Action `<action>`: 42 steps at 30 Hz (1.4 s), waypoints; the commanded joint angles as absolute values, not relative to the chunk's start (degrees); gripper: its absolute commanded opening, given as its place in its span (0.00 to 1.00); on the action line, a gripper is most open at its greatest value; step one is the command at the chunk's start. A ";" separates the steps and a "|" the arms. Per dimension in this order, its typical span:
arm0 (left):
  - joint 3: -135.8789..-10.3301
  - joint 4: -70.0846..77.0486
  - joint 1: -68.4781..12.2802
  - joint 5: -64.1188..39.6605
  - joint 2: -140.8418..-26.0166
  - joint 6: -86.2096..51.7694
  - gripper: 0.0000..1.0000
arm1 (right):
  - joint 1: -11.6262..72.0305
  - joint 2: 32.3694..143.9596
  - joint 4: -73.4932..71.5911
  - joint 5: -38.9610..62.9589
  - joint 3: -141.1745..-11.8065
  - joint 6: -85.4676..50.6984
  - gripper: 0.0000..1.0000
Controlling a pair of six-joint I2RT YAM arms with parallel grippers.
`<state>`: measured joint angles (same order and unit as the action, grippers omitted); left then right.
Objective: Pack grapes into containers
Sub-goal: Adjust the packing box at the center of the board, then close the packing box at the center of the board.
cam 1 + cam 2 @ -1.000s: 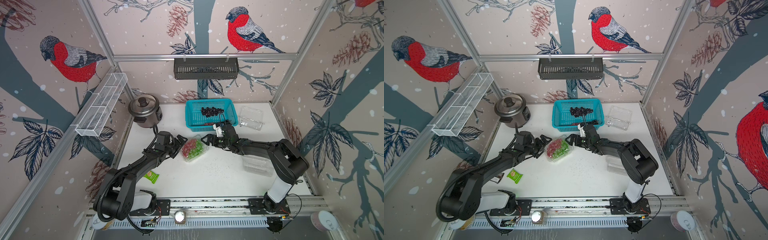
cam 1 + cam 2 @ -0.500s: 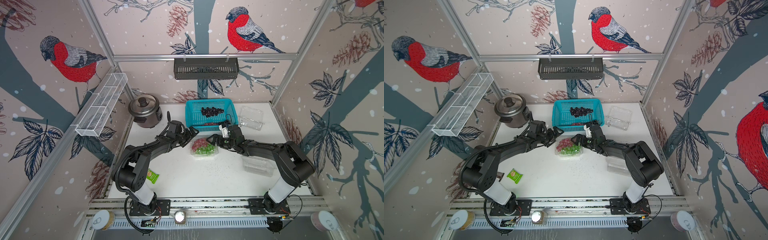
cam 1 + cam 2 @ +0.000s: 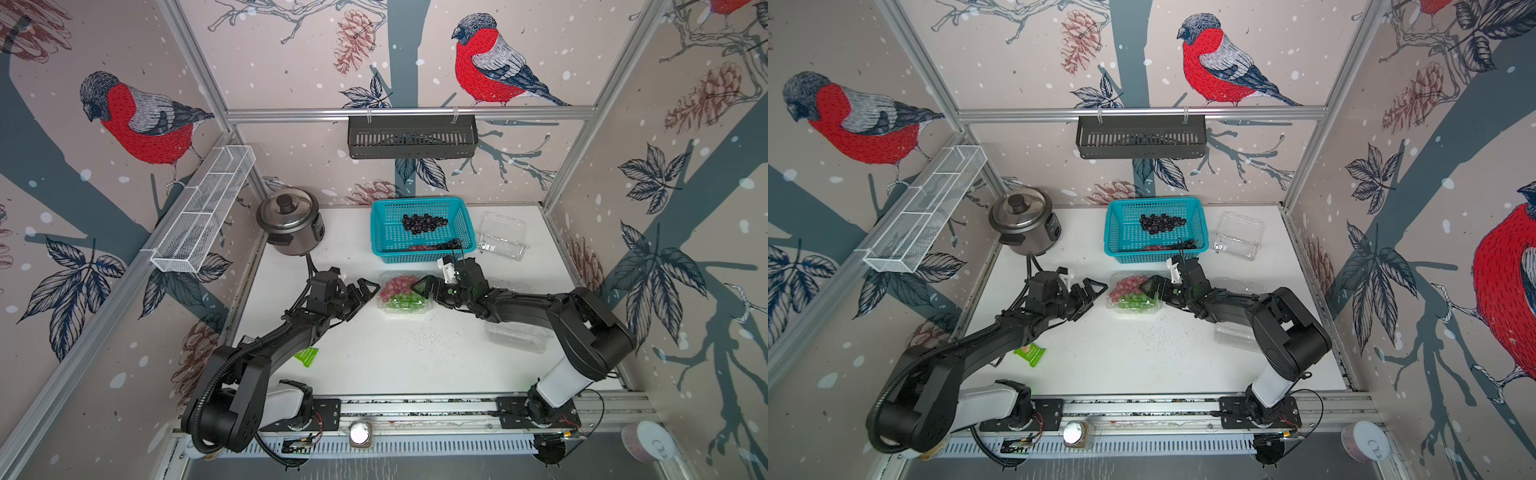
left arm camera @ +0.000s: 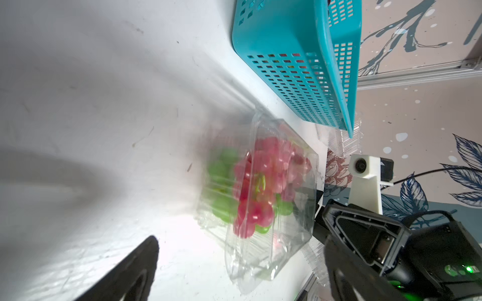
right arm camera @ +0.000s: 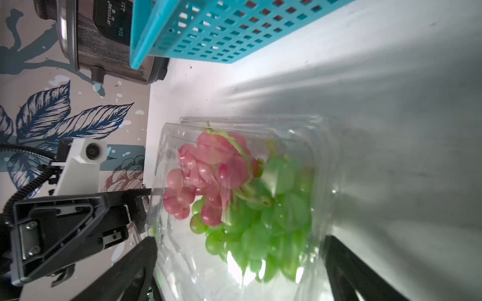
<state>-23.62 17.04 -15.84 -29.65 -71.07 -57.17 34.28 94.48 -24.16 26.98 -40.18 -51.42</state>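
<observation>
A clear container (image 3: 402,308) (image 3: 1133,309) lies in front of the teal basket, holding red grapes (image 3: 395,286) (image 5: 208,166) and green grapes (image 3: 401,302) (image 5: 273,221). My left gripper (image 3: 368,297) (image 3: 1096,297) (image 4: 240,238) is open, its tips at the container's left end. My right gripper (image 3: 419,293) (image 3: 1148,294) (image 5: 241,238) is open at the right end, its wide jaws flanking that end. Dark grapes (image 3: 424,223) (image 3: 1160,222) lie in the basket, and another bunch (image 3: 436,246) lies at its front wall. An empty open container (image 3: 503,237) sits back right. A further one (image 3: 517,336) lies beside the right arm.
The teal basket (image 3: 376,232) (image 3: 1111,232) stands at the back centre, with a steel rice cooker (image 3: 291,224) (image 3: 1023,224) to its left. A green packet (image 3: 306,356) lies near the left arm. A wire rack and a black shelf hang on the walls.
The container with red and green grapes has slid right, to below the basket. The right arm moved with it, the left arm keeping nearly the same bent pose. Both grippers stayed open.
</observation>
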 commanded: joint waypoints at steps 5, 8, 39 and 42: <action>-16.88 33.48 -12.25 -37.34 -70.05 -64.13 0.89 | 35.06 95.54 -29.05 27.16 -40.12 -55.11 1.00; -14.37 38.55 -11.61 -38.78 -70.87 -66.73 0.78 | 34.24 95.72 -28.01 27.00 -40.20 -54.50 1.00; -12.90 47.11 -13.95 -40.92 -80.13 -67.88 0.29 | 34.26 98.69 -28.56 28.21 -42.41 -53.86 1.00; -13.07 47.38 -14.06 -40.54 -80.89 -67.82 0.29 | 34.53 99.05 -28.61 28.26 -42.53 -53.88 1.00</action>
<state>-12.58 44.34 -13.93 -40.32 -80.38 -67.57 34.24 98.74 -27.09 27.90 -42.11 -53.80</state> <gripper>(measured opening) 0.291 0.996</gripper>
